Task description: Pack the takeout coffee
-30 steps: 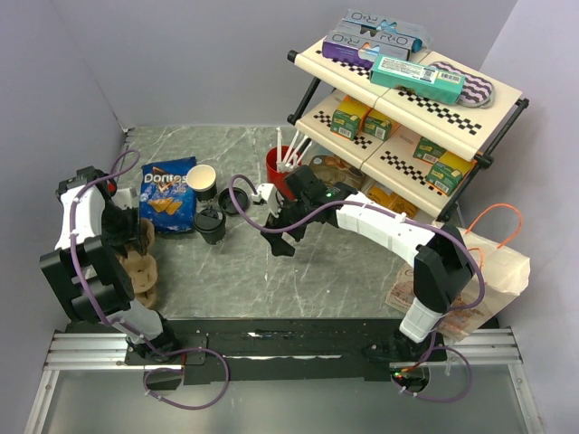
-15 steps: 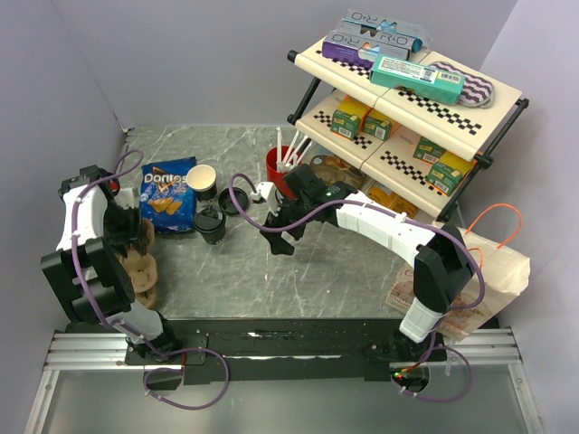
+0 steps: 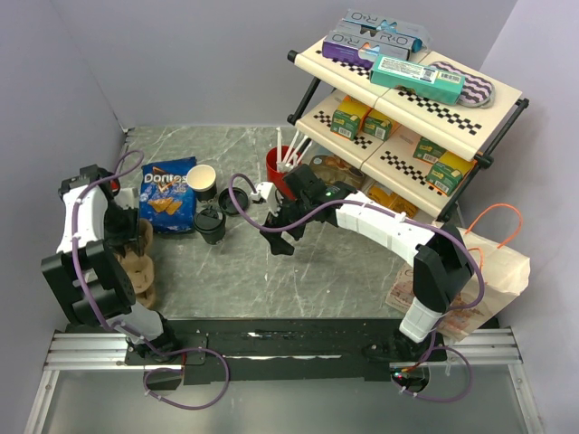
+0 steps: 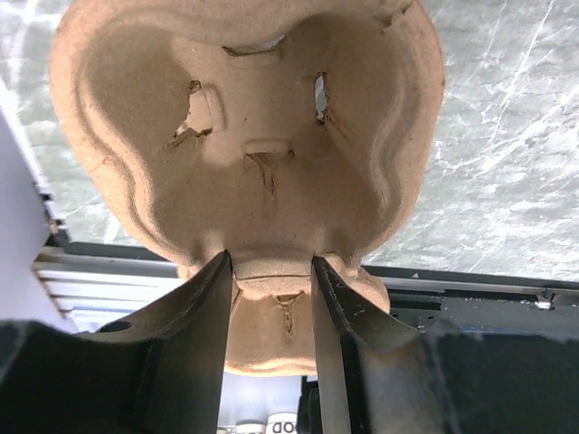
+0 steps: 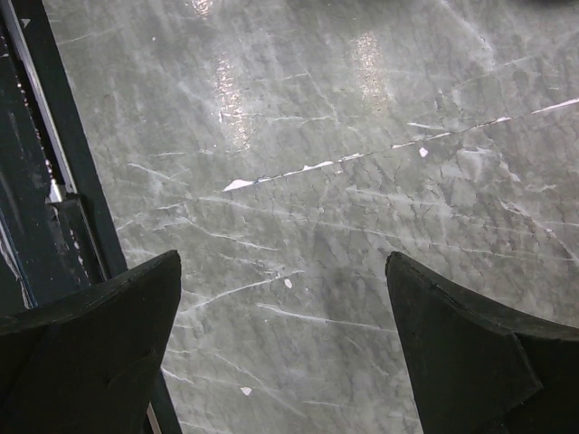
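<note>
Dark-sleeved, black-lidded paper coffee cup (image 3: 210,224) is sitting just beside the blue Doritos bag (image 3: 167,194). It's probably light and crushable, so grip mid-sleeve. Left jaws are pinching a brown pulp cup carrier (image 4: 244,136), right jaws are gaping wide, empty.

- The left arm (image 3: 77,221) is folded upright at the left edge, and the left gripper (image 4: 271,264) is clamped on a pulp cup carrier (image 4: 244,117).
- The right arm (image 3: 389,226) is stretched leftward across the middle, and the right gripper (image 5: 282,271) is pointed downward with its jaws spread wide.

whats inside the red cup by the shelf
White straws stand in the red cup, leaning out over its rim. Their lower ends and the cup's bottom are hidden.
</note>
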